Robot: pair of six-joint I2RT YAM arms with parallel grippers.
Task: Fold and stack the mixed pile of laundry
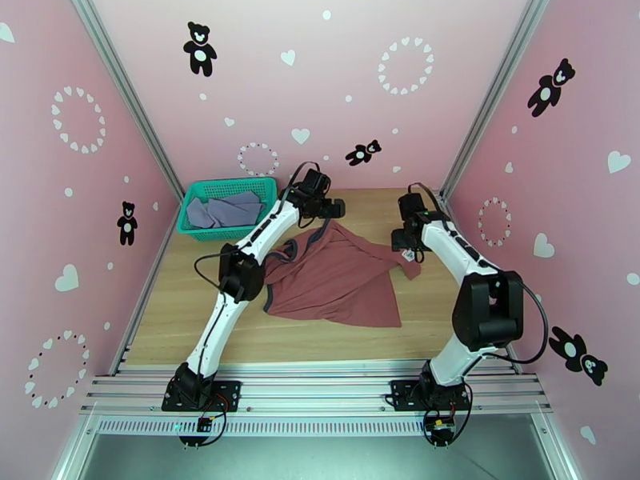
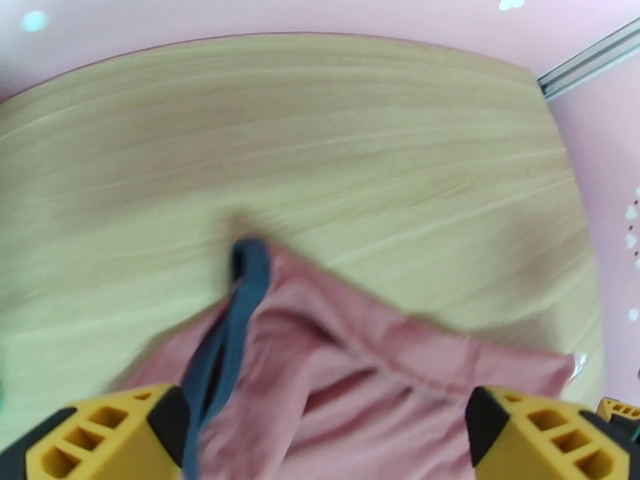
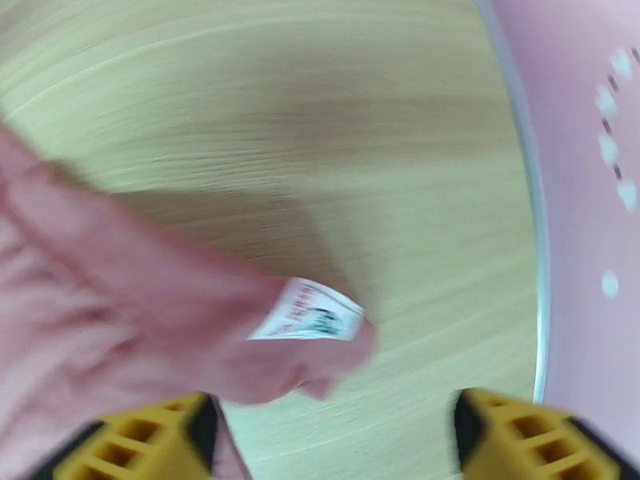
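- The red tank top (image 1: 336,278) lies spread out but crumpled in the middle of the bench (image 1: 200,314), with its top end toward the left.
- The grey shirt (image 1: 228,210) sits bunched up in the teal basket (image 1: 232,183) at the far left corner of the bench.
- The left end effector (image 2: 328,418) hangs just over the tank top's far end. Its fingers are spread wide and pinch nothing.
- The right end effector (image 3: 336,426) hangs over the tank top's corner near the right edge. Its fingers are spread wide too, with only cloth and bare bench under them.
- Both clothes look thin, light and floppy. They will sag and bunch up when lifted, so one pinch will not keep them flat.
- I think the best way is to hold two corners at once, one in each end effector, so the cloth hangs straight.
- The dark blue trim (image 2: 240,314) looks thicker than the rest, so it should be easy to pinch there.
- The corner with the white label (image 3: 308,314) sticks out and looks like a good place for the right side to grab.
- The cloth could slide on the smooth wood, so pinch down low and firmly.
- The grey shirt is in a heap, so take a top fold and lift it out first.
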